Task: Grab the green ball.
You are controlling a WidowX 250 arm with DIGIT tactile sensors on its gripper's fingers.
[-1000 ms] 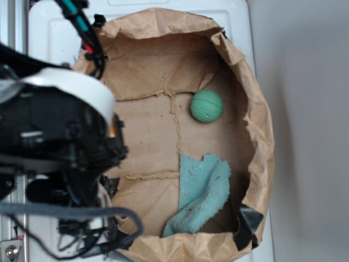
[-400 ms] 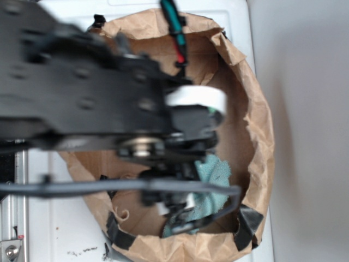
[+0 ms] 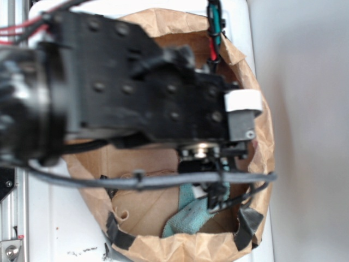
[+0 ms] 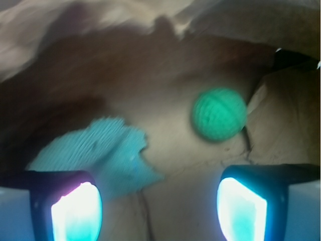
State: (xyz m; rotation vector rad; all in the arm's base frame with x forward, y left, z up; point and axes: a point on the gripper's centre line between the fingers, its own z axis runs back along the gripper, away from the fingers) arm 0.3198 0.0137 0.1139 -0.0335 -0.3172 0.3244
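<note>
Paper bag (image 3: pixel 262 136) holds green ball (image 4: pixel 219 114) and teal cloth (image 4: pixel 98 150).

The green ball (image 4: pixel 219 114) is a matte mid-green with fine ribbed lines across it; the cloth (image 4: pixel 100 151) is paler teal, woven in faint stripes; the paper bag (image 3: pixel 260 136) is plain tan-brown, its rim patched with black tape (image 3: pixel 244 226); the arm (image 3: pixel 136 98) is black with a white band; the fingers (image 4: pixel 76 211) glow cyan-white inside dark frames; the white surface (image 3: pixel 54 218) under the bag carries small dark specks.
</note>
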